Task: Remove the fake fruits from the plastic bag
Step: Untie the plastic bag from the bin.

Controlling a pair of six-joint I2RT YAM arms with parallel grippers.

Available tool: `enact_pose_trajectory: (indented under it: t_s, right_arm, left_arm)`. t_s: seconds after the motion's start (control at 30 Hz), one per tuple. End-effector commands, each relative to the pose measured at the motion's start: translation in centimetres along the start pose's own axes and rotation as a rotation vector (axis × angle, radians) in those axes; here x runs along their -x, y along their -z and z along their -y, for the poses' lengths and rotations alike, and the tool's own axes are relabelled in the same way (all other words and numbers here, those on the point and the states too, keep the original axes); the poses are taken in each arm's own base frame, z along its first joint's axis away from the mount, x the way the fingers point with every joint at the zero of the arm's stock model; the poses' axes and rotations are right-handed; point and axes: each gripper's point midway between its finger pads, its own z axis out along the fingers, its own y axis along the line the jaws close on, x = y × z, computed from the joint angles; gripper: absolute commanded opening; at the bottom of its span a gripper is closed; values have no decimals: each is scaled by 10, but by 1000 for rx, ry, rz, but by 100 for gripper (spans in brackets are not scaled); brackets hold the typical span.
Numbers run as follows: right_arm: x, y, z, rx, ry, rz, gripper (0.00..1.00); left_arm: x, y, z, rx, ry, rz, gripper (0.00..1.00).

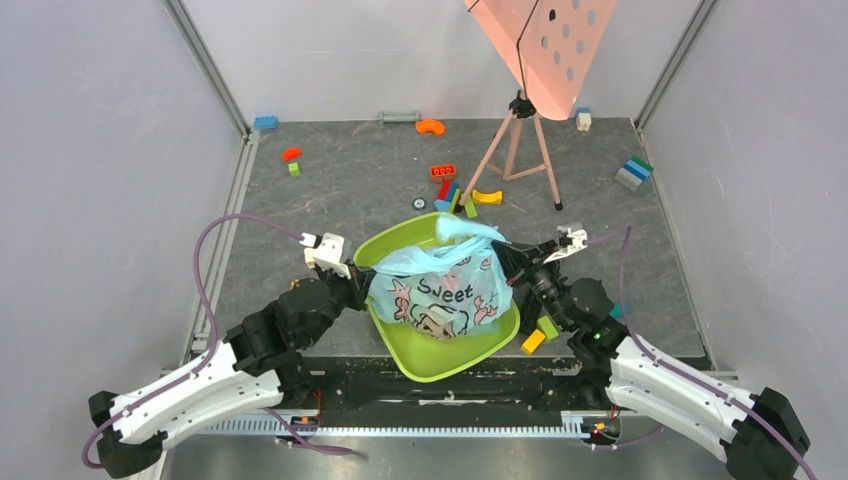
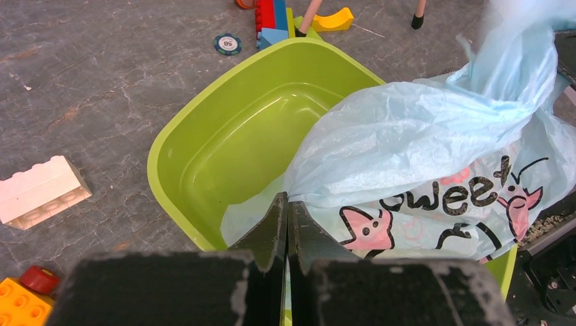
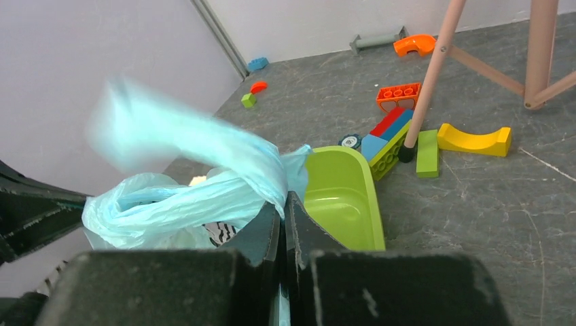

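Note:
The light-blue plastic bag (image 1: pixel 440 285) with cartoon prints and the word "Sweet" sits in the lime-green tub (image 1: pixel 440 355). My left gripper (image 1: pixel 358 285) is shut on the bag's left edge; in the left wrist view (image 2: pixel 287 204) the film (image 2: pixel 407 136) runs between the closed fingers. My right gripper (image 1: pixel 512 268) is shut on the bag's right side; in the right wrist view (image 3: pixel 283 204) a twisted handle of the bag (image 3: pixel 197 183) is pinched there. The fake fruits are hidden.
Toy blocks lie around: white (image 2: pixel 41 190) and orange (image 2: pixel 20 305) ones left of the tub, yellow and green ones (image 1: pixel 540 335) at its right, a cluster (image 1: pixel 455 190) behind it. A pink tripod stand (image 1: pixel 520 140) stands at the back right.

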Motion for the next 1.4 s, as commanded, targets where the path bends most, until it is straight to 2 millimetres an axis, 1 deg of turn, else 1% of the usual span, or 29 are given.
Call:
enact_pose_trajectory:
  t_s: [0.0, 0.07, 0.13, 0.2, 0.23, 0.3, 0.33, 0.43, 0.5, 0.57, 0.73, 0.83, 0.97, 1.07, 1.17, 1.27, 1.37]
  right_arm:
    - [24, 2, 3, -35, -134, 117, 0]
    - [25, 3, 1, -22, -138, 125, 0]
    - [25, 2, -2, -10, -122, 117, 0]
    - [24, 1, -5, 2, -99, 96, 0]
    - [22, 0, -7, 8, -89, 79, 0]
    - [20, -2, -9, 14, -75, 54, 0]
    - [19, -3, -10, 20, -68, 46, 0]
    - [19, -3, -13, 33, -59, 37, 0]
    - [19, -4, -15, 41, -58, 37, 0]
    - [19, -4, -17, 51, -53, 34, 0]
    - [20, -6, -24, 81, -41, 17, 0]
    - [18, -7, -28, 100, -30, -3, 0]
    - [15, -7, -30, 108, -22, -25, 0]
    - [14, -7, -31, 119, -13, -33, 0]
    - [12, -6, -32, 123, -11, -39, 0]
    - [11, -6, -31, 120, -10, -40, 0]
    - [12, -6, -31, 121, -11, -40, 0]
  left_arm:
    - [11, 0, 1, 9, 36, 35, 3]
    - [13, 0, 2, 8, 35, 36, 7]
    - [16, 0, 4, -1, 29, 39, 18]
    - [24, 1, 11, -30, 0, 36, 32]
    - [29, 2, 13, -39, -17, 33, 46]
    - [41, 5, 17, -48, -57, 31, 67]
    - [46, 6, 21, -61, -85, 28, 74]
    - [60, 8, 37, -139, -163, 22, 85]
    - [66, 8, 56, -226, -217, 5, 88]
    - [67, 4, 70, -287, -276, -15, 89]
    - [58, -19, 96, -352, -406, -92, 90]
    - [59, -26, 112, -415, -485, -106, 91]
    - [63, -39, 134, -470, -510, -121, 92]
    - [62, -50, 146, -481, -546, -133, 92]
    - [57, -59, 155, -501, -576, -142, 90]
    - [41, -67, 162, -540, -593, -169, 88]
    - [27, -73, 161, -536, -616, -210, 86]
